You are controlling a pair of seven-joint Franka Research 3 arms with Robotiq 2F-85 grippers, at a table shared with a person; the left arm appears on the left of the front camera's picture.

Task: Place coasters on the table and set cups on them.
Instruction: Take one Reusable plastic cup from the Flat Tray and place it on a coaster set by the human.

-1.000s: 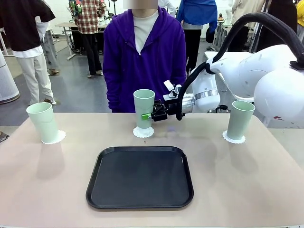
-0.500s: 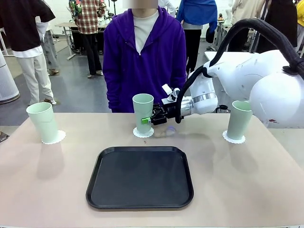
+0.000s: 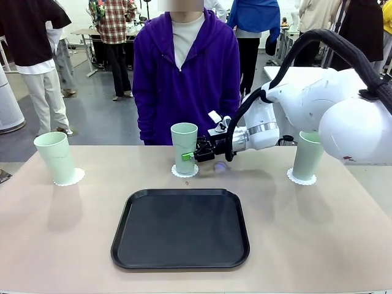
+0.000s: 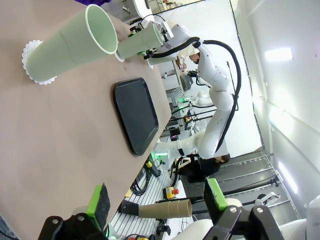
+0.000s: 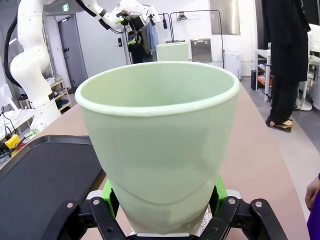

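The middle cup [image 3: 184, 144] stands on its coaster [image 3: 184, 171] near the tabletop's [image 3: 61, 233] far edge, about midway along it, with my right fingers [image 3: 188, 156] clenched on its lower wall. It looks light, thin and slick, and it seems to dent under my pads [image 5: 221, 193], so I judge a gentle low grip best. My left fingers [image 4: 156, 196] hang released.

three cups [image 3: 184, 143], three coasters [image 3: 69, 178], one tray [image 3: 180, 229], one table [image 3: 61, 233]
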